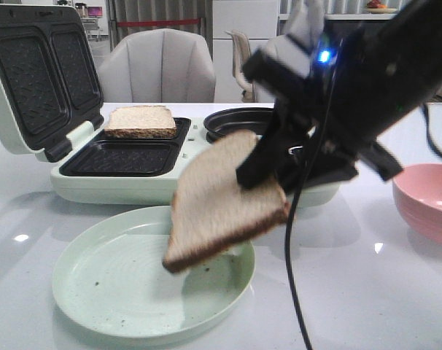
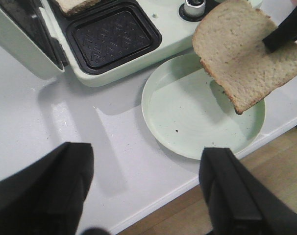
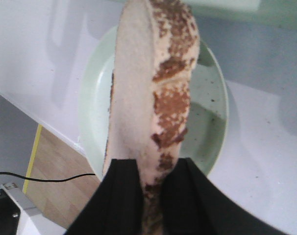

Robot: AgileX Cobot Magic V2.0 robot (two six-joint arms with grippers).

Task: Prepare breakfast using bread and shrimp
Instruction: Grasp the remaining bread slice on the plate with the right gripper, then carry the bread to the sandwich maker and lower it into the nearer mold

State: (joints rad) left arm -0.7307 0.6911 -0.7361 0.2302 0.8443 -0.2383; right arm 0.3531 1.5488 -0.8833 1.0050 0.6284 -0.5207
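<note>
The right tool is closed on one slice of bread, its dark fingers pinching the crust edge from both faces, and the slice hangs tilted in the air above the pale green plate, not touching it. The plate is bare apart from a few dark crumbs and sits on the white table just in front of the pale green sandwich maker. The maker's lid stands open, and a second slice of bread lies flat in its rear dark cavity; the front cavity holds nothing. A pink bowl stands on the table at the right edge of the front view, well apart from the plate. The left tool hovers over the table's near edge with its jaws spread wide and nothing between them. No shrimp can be seen in any view. No brand, label or readable writing shows on the maker, the plate or the arms.
</note>
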